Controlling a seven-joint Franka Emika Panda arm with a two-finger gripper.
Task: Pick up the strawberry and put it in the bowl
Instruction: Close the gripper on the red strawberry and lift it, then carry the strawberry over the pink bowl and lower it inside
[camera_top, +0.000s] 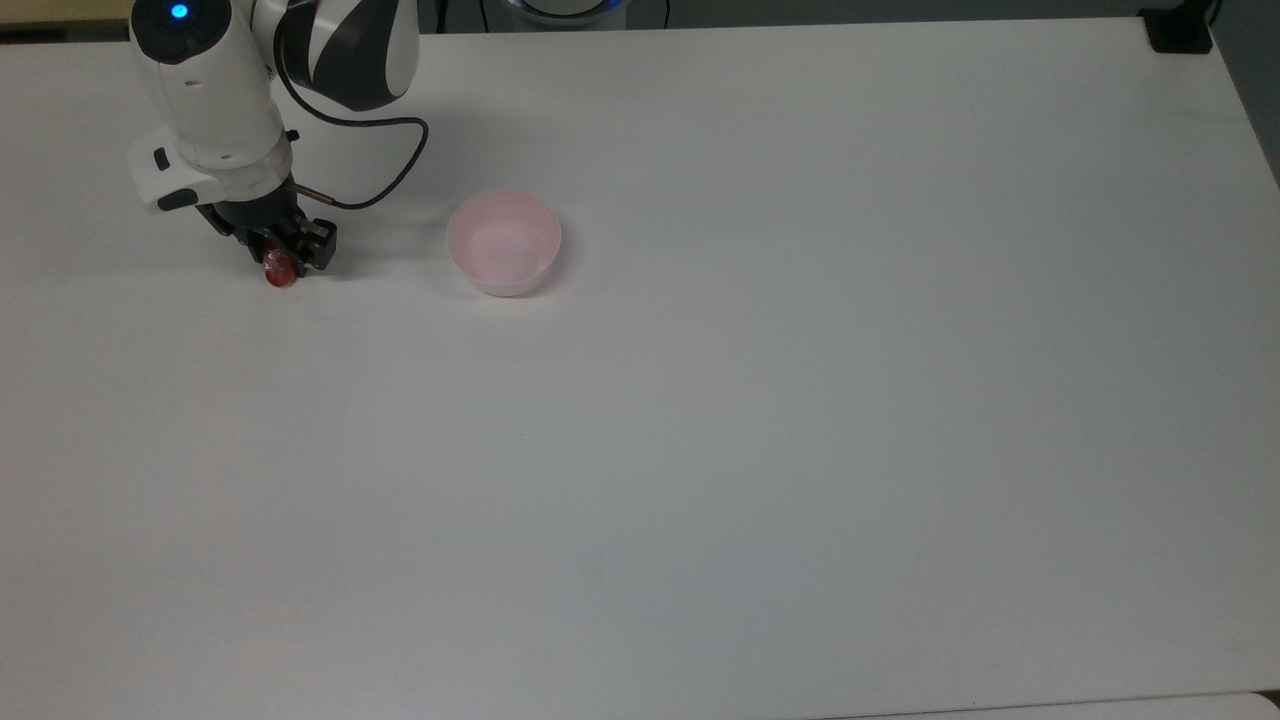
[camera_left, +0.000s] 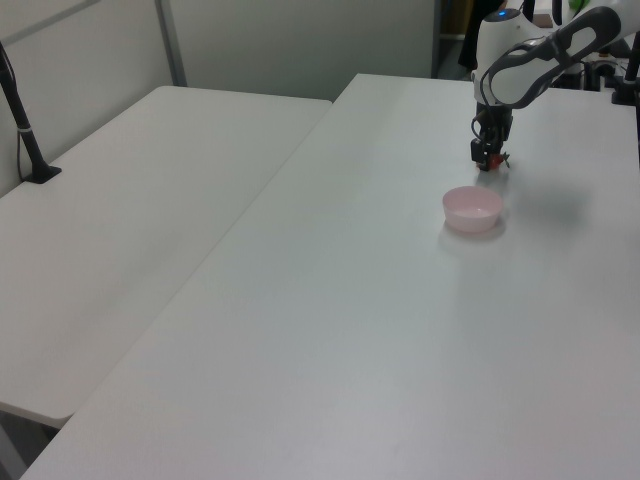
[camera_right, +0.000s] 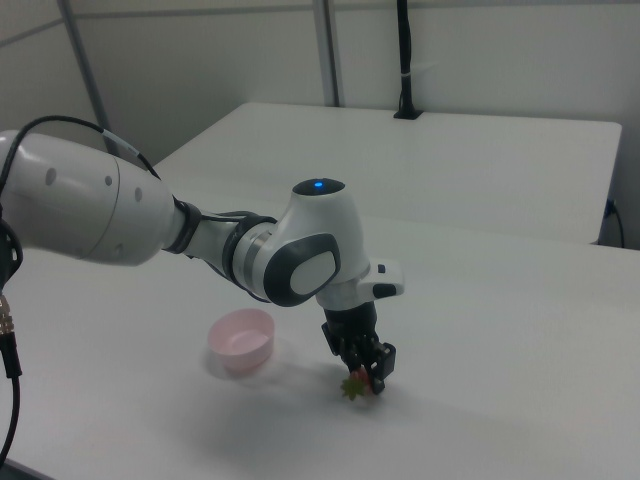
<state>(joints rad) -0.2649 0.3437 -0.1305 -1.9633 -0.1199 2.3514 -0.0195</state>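
The strawberry (camera_top: 279, 273) lies on the white table at the top view's left, with only its red tip showing below the fingers. In the right view its green leaves (camera_right: 352, 387) stick out beside the fingertips. My gripper (camera_top: 283, 258) points down over it, fingers closed against its sides, down at the table surface (camera_right: 366, 378). In the left view the gripper (camera_left: 489, 160) stands just behind the bowl. The pale pink bowl (camera_top: 503, 243) stands empty to the right of the gripper in the top view; the right view has the bowl (camera_right: 240, 337) left of the gripper.
A black clamp base (camera_top: 1180, 30) sits at the table's far right corner in the top view. A second white table (camera_left: 120, 200) adjoins on the left view's left, with a black post (camera_left: 25, 130) on it. The arm's cable (camera_top: 390, 150) loops beside the wrist.
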